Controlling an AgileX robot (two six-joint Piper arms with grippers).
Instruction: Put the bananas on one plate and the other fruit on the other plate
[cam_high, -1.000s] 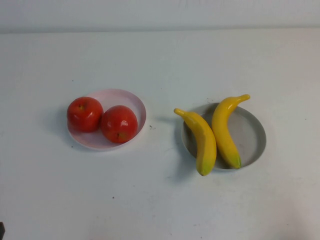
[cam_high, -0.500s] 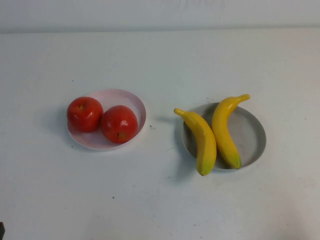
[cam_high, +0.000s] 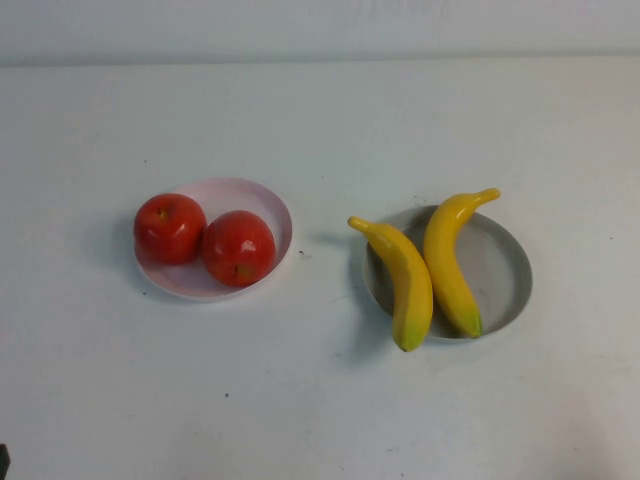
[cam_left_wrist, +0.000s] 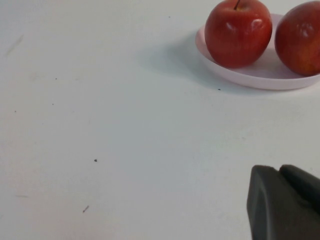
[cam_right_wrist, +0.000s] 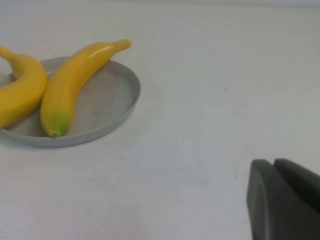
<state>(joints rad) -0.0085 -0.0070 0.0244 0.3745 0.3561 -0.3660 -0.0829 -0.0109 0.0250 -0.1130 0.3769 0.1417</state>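
Observation:
Two yellow bananas (cam_high: 402, 282) (cam_high: 448, 262) lie side by side on the grey plate (cam_high: 505, 270) at the right; the left one rests over the plate's left rim. Two red apples (cam_high: 169, 227) (cam_high: 238, 247) sit on the pale pink plate (cam_high: 262, 200) at the left. My left gripper (cam_left_wrist: 280, 172) is shut and empty, low over bare table, well short of the apples (cam_left_wrist: 238, 32) and the pink plate (cam_left_wrist: 250, 77). My right gripper (cam_right_wrist: 274, 165) is shut and empty over bare table, off to the side of the grey plate (cam_right_wrist: 112, 97) and the bananas (cam_right_wrist: 75, 82).
The white table (cam_high: 320, 400) has only small specks on it. A wall edge runs along the back (cam_high: 320, 55). Neither arm reaches into the high view, apart from a small dark sliver at the bottom left corner (cam_high: 3, 462).

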